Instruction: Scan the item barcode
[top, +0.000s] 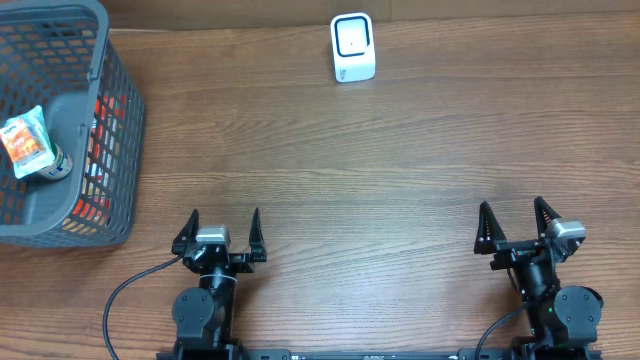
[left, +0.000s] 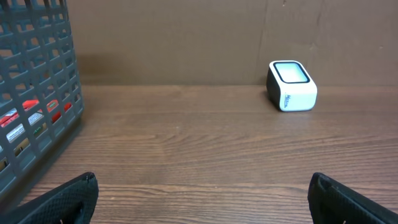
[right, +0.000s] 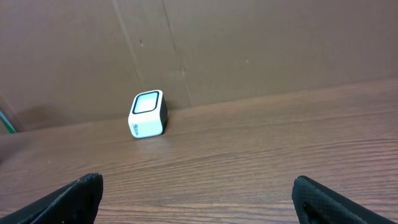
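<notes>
At the near edge of the counter (top: 400, 160), my left tool (top: 225, 215) and right tool (top: 512, 205) both hover with their fingers spread wide apart and nothing between them. The middle of the counter is bare wood.

At the left edge, toward the far corner, stands the basket (top: 118, 150). The packet (top: 24, 140) lies on its floor, white and orange, with a round thing (top: 60, 166) just beside it that I cannot make out. No barcode shows from here. By the far edge, near its middle, sits the scanner (top: 353, 47), its window facing up and toward me.

I judge the task not yet begun, and the step in hand is the first reach. My left tool is the nearer, so it should go over the basket's rim, come down from above, and clamp on the packet alone. Then I must find the barcode and turn it to the scanner's window.
</notes>
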